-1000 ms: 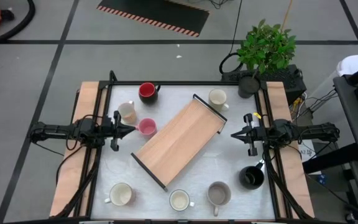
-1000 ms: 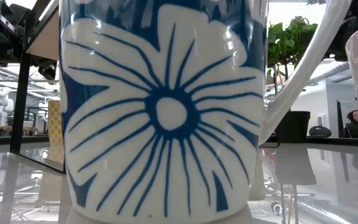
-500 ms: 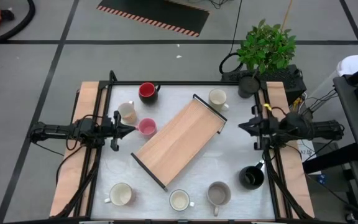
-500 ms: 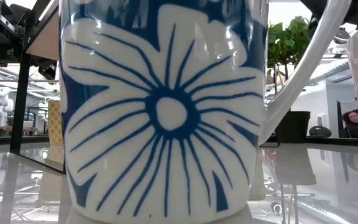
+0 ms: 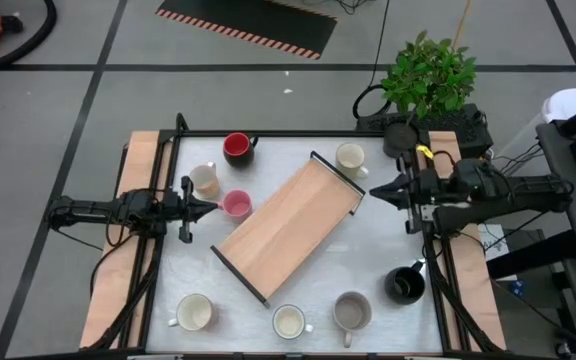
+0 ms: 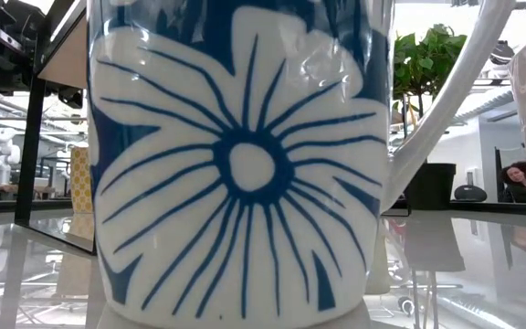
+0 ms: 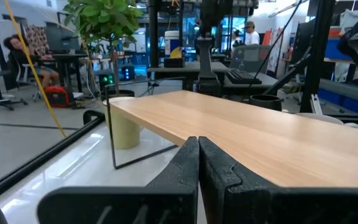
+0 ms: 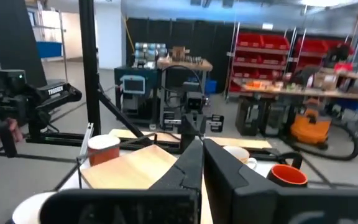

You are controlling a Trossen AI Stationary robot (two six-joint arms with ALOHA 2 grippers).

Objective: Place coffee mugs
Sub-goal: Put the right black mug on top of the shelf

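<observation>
Eight mugs (image 5: 197,312) ringed loose about the tilted wooden rack (image 5: 288,227) on the table (image 5: 368,262), none shelved yet, probably staged for pickup; left gripper (image 5: 208,208) pinched together beside the pink mug (image 5: 235,204), right gripper (image 5: 376,192) likewise closed, empty, near the rack's far end.

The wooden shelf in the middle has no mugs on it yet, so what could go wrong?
The right gripper, shut and empty, is near the cream ceramic mug beside the slanted wooden shelf; swinging in, it might knock that mug over. The pink ceramic mug sits just ahead of the shut left gripper, so a forward move could shove it into the shelf.
</observation>
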